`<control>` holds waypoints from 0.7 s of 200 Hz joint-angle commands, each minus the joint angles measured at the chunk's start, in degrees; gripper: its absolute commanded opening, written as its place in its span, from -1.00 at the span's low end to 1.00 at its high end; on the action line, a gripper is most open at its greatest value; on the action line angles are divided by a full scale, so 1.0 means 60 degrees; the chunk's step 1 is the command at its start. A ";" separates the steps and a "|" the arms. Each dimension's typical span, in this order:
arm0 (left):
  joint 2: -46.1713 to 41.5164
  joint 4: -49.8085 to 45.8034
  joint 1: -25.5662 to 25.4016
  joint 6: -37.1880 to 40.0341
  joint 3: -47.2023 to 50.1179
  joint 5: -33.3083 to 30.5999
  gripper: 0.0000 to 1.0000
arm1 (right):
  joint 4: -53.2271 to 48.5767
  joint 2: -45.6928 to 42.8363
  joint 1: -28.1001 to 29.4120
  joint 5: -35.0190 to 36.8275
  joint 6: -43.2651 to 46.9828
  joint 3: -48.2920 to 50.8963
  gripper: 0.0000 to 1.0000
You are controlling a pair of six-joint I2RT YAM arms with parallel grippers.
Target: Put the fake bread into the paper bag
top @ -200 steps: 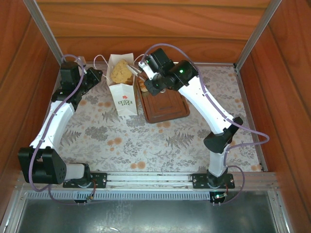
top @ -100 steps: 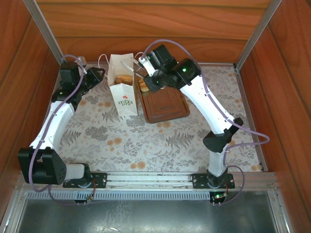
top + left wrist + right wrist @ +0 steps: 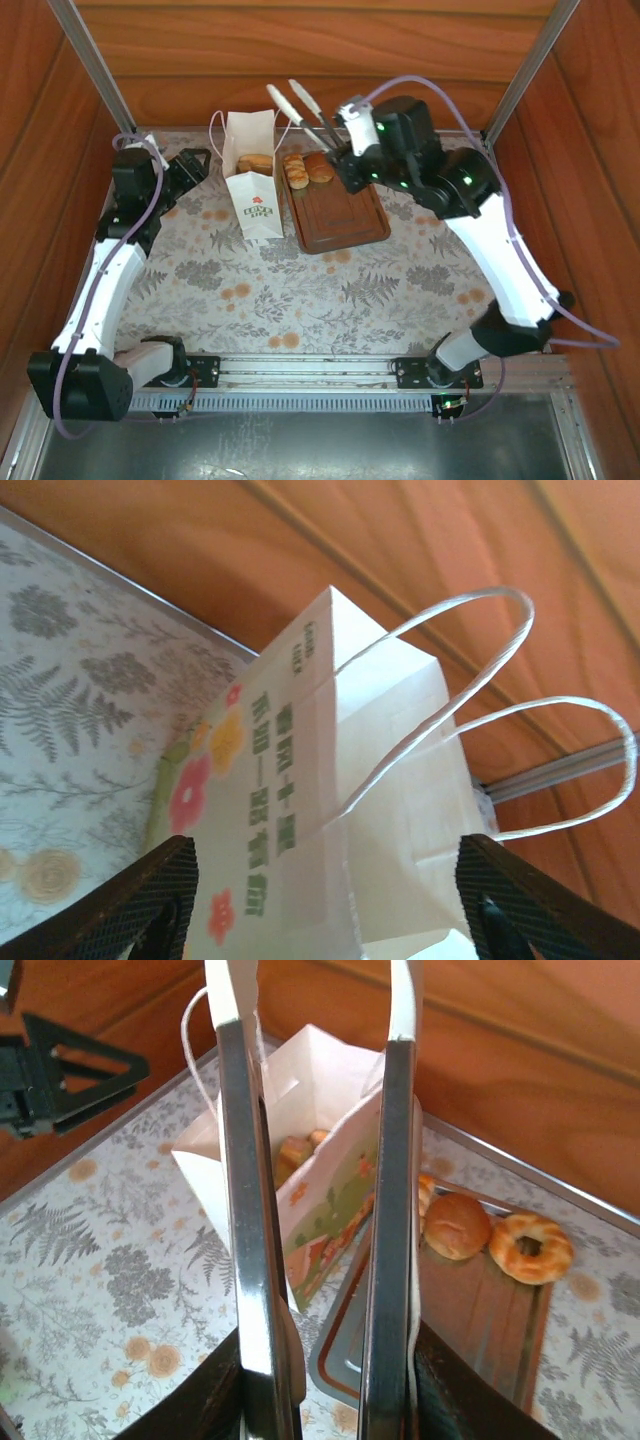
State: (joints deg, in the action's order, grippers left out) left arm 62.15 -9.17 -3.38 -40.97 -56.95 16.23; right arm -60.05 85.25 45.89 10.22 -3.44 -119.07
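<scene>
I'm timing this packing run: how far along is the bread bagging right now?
Done: a few pastries lie inside the paper bag. In hand: tongs; the right gripper is raised near the bag, holding them, and the left gripper stands open beside it. Left: a brown roll, a ring donut and at least one more piece sit on the tray.

White paper gift bag (image 3: 390, 780), green lettering and pink and yellow flower print on one side. Two thin pale cord handles (image 3: 505, 591), looped free above. Black fingers (image 3: 150, 900) of left gripper (image 3: 325, 910), spread wide, flanking the bag. Fern-and-flower table cover (image 3: 70, 710). Reddish wooden wall (image 3: 300, 540).
</scene>
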 commanded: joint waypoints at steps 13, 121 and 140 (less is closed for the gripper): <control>-0.0841 -0.0129 0.0049 -0.0078 0.0644 -0.0974 0.54 | 0.0978 -0.1178 -0.1184 0.0140 -0.0960 0.2287 -0.24; -0.1473 -0.0082 0.0043 -0.0303 0.1931 -0.0871 0.87 | 0.0980 0.0783 -0.4017 -0.0309 -0.1077 0.4684 -0.24; -0.1403 -0.0066 0.0039 -0.0266 0.1990 -0.0860 0.96 | 0.0817 0.2056 -0.4052 0.0225 -0.0842 0.3859 -0.24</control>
State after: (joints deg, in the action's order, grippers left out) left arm 53.76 -9.56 -3.38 -42.48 -45.39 10.76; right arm -55.42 90.63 22.13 7.46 -10.57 -90.21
